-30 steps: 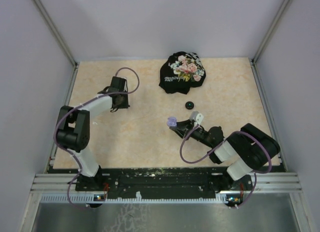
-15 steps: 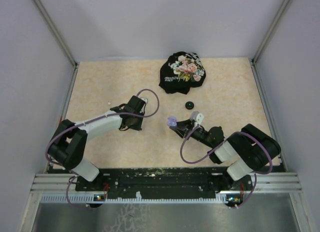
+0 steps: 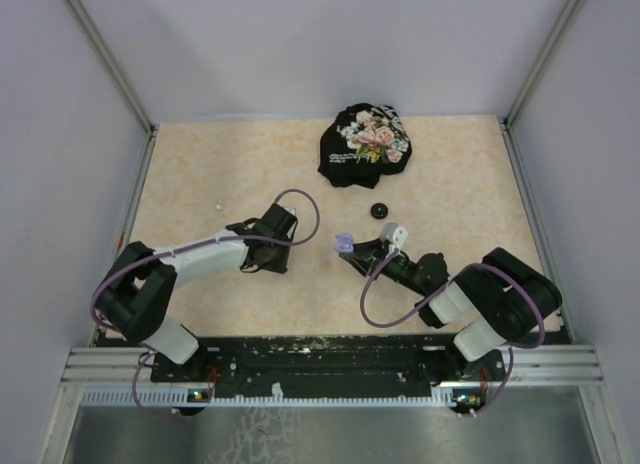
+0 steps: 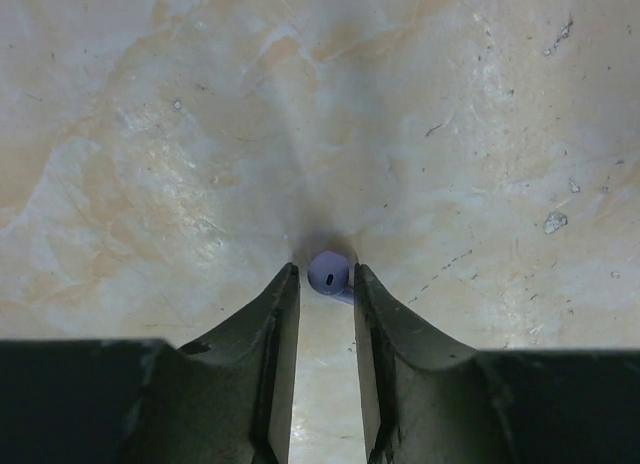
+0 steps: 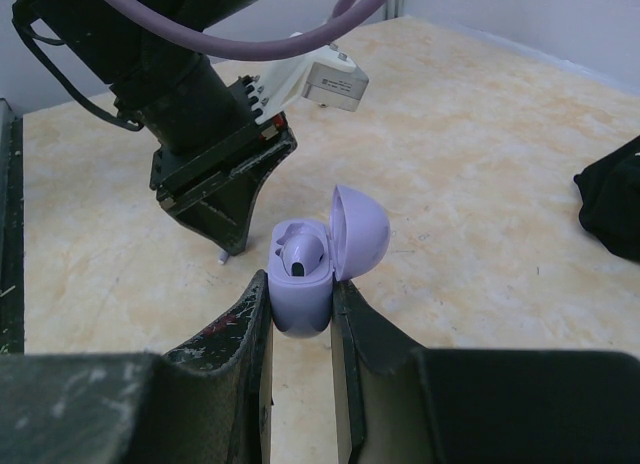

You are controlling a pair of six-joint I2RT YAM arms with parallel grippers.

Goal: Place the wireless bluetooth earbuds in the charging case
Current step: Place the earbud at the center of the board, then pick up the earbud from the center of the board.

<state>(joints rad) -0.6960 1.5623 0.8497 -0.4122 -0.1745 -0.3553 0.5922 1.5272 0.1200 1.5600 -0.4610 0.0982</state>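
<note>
My right gripper [image 5: 300, 304] is shut on an open lavender charging case [image 5: 303, 284], its lid hinged up to the right, and holds it well above the table. One lavender earbud [image 5: 301, 252] sits in the case. In the top view the case [image 3: 345, 242] is mid-table. My left gripper [image 4: 325, 276] is open low over the table, with a second lavender earbud [image 4: 328, 271] between its fingertips. In the right wrist view the left gripper [image 5: 226, 246] hangs just left of the case, with the earbud's stem [image 5: 222, 256] poking out below. In the top view it [image 3: 272, 262] is left of the case.
A black floral cloth [image 3: 365, 144] lies at the back. A small black round puck [image 3: 379, 210] sits behind the case. A tiny white piece [image 3: 218, 204] lies at the left. The cloth's edge [image 5: 612, 199] shows at the right of the right wrist view.
My left arm has swung from the far left toward the centre, bringing its gripper close to the case. The right arm and the case have not moved.
</note>
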